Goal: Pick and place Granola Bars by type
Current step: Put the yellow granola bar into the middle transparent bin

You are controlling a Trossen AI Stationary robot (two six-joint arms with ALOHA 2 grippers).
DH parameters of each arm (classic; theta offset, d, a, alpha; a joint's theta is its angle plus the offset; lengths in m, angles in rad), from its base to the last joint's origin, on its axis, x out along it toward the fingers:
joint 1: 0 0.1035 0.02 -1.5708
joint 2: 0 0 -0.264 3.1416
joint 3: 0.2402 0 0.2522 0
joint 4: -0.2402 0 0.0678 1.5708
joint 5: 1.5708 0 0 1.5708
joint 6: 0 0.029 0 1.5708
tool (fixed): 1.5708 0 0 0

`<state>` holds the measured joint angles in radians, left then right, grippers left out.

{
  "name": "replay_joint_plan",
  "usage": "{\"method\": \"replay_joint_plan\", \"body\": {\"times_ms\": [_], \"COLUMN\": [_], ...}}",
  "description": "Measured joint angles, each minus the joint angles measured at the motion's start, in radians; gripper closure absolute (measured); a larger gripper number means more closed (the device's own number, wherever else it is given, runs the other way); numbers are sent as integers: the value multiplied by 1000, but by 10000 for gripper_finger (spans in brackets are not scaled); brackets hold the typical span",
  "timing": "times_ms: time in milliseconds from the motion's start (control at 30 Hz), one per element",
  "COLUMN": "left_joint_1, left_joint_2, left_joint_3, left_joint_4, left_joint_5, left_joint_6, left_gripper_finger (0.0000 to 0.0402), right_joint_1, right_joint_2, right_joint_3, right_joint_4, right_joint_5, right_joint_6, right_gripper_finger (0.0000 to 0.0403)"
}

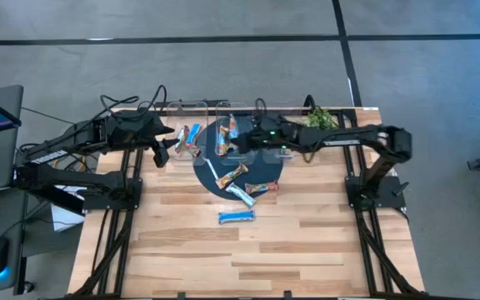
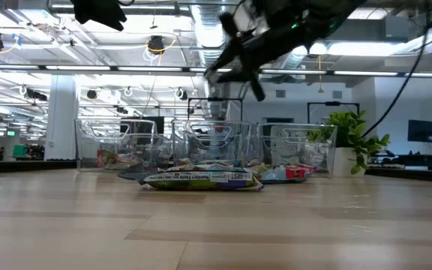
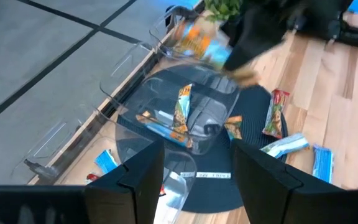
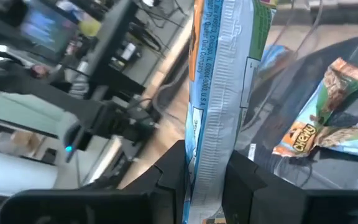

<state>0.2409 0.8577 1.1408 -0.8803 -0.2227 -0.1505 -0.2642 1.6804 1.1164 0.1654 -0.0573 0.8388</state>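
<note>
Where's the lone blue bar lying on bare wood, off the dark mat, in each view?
High view: lone blue bar on the wood, just off the front edge of the dark round mat.
Low view: front and centre, nearest the camera.
Left wrist view: on wood just outside the mat's rim.
Right wrist view: not in it.
Shared landmark: the mat.

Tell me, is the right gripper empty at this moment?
No, in the right wrist view the right gripper has a blue-white granola bar clamped upright between its two dark fingers.
</note>
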Motion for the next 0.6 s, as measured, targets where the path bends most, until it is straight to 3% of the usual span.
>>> {"method": "replay_joint_plan", "body": {"times_ms": [267, 600], "left_joint_1": [0, 0], "left_joint_2": [0, 0], "left_joint_3": [0, 0], "left_joint_4": [18, 19], "left_joint_5": [3, 4], "left_joint_6": [-28, -38], "left_gripper_finger": [221, 221], "right_joint_1": [-75, -140], "right_joint_2": [155, 173], "right_joint_3": [124, 137], "right_joint_4": [-26, -141], "right_joint_5": [-40, -132], "right_joint_6": [1, -8], "right_gripper_finger": [337, 315]}}
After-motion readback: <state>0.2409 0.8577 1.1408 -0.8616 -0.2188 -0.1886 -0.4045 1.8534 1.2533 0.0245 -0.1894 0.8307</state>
